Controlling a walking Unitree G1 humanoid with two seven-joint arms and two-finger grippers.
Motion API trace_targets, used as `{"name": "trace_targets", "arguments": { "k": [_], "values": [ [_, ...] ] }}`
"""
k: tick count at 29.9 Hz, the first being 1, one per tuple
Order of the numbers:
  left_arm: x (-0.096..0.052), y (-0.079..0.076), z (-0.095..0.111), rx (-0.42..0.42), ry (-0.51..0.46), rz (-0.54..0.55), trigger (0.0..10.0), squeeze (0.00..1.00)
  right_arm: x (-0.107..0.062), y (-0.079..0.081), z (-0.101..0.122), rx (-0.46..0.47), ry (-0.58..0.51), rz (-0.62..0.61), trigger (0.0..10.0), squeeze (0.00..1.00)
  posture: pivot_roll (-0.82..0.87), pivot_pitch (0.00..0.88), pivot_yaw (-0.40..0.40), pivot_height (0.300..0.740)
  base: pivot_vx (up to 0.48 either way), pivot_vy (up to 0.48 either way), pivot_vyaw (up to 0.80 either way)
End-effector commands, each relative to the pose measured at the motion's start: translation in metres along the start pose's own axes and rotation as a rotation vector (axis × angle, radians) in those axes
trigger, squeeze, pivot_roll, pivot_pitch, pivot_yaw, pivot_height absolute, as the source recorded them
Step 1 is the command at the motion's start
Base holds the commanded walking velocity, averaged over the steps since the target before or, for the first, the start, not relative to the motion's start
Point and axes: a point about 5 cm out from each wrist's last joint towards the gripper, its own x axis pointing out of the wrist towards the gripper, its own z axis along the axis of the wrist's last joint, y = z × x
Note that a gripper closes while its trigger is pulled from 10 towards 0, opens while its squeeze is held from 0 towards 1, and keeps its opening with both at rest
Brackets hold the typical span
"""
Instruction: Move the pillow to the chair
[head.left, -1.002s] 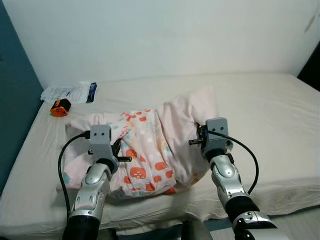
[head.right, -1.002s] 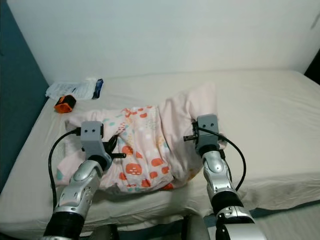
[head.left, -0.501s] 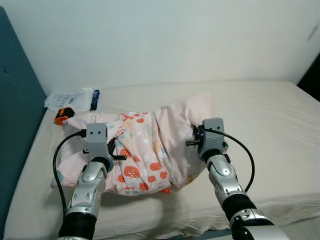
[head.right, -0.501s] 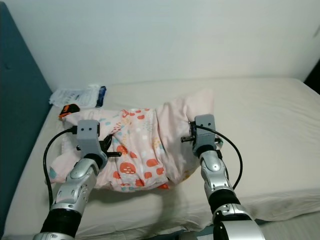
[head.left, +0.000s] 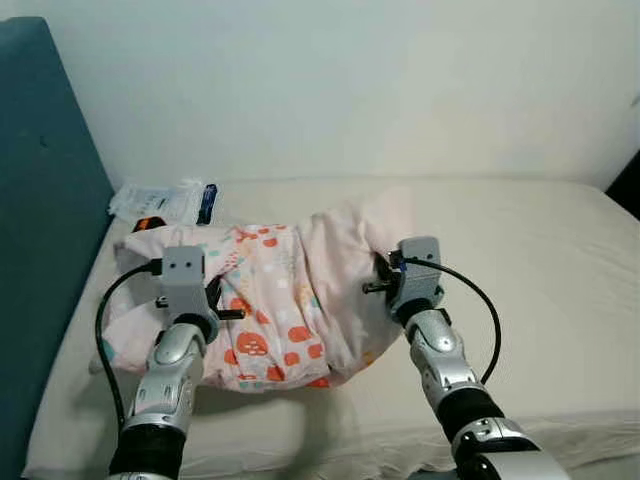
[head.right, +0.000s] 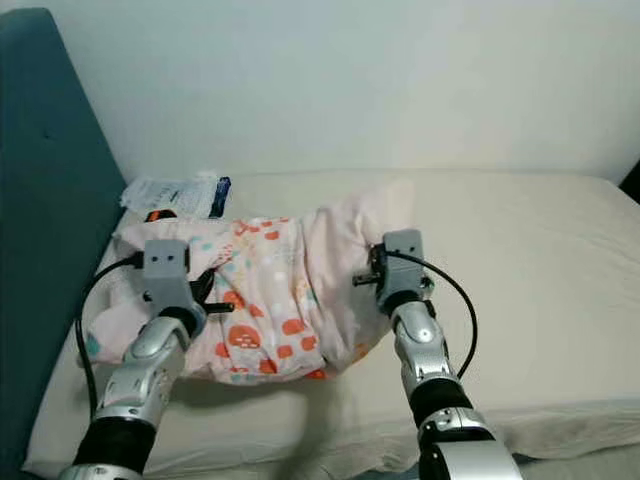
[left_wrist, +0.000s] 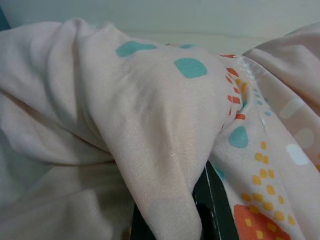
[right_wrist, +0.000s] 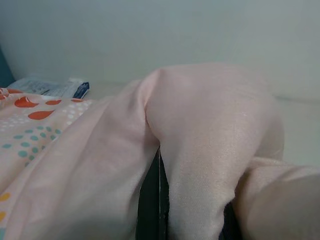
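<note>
**Both grippers clamped on the pillow above the bed**

The pillow (head.left: 290, 300), pale pink with orange and teal patches, sits in the centre of the head views, raised slightly off the cream bed (head.left: 540, 260); a shadow lies beneath it at lower centre.

The left arm rises from the lower left, forearm angled upward. The left gripper (head.left: 222, 300) is pinched on a fold of patterned fabric at the pillow's left end. In the left wrist view, cloth drapes over the black fingers (left_wrist: 212, 200).

The right arm rises from the lower right. The right gripper (head.left: 378, 280) is closed on the plain pink right end. In the right wrist view, fabric is bunched between the narrow fingers (right_wrist: 152, 200).

A plastic packet (head.left: 160, 200) lies at upper left, beside the teal headboard (head.left: 40, 200).
</note>
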Motion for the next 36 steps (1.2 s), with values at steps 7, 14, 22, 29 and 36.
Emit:
{"name": "trace_targets", "arguments": {
  "k": [7,14,22,29,36],
  "values": [
    [0.006,-0.016,0.017,0.018,-0.081,-0.062,10.0,0.00,0.006,0.007,0.014,-0.017,-0.068,0.055,10.0,0.00,0.02,0.000,-0.083,0.724,0.000,0.000,0.00],
    [0.006,-0.014,0.018,0.008,-0.089,-0.053,10.0,0.00,0.006,0.011,0.012,-0.004,-0.060,0.071,10.0,0.00,0.02,0.000,-0.087,0.734,0.000,0.000,0.00],
    [0.004,-0.012,0.009,0.057,-0.061,-0.032,10.0,0.00,0.003,0.007,0.006,-0.042,-0.025,0.036,10.0,0.00,0.02,0.000,-0.086,0.734,0.000,0.000,0.00],
    [0.003,-0.009,0.005,0.064,-0.048,-0.018,10.0,0.00,0.005,0.008,0.003,-0.034,0.001,0.046,10.0,0.00,0.02,0.000,-0.085,0.734,0.000,0.000,0.00],
    [0.002,-0.012,0.003,0.064,-0.043,-0.019,10.0,0.00,0.005,0.009,0.003,-0.031,0.012,0.049,10.0,0.00,0.02,0.000,-0.082,0.734,0.000,0.000,0.00]
  ]
}}
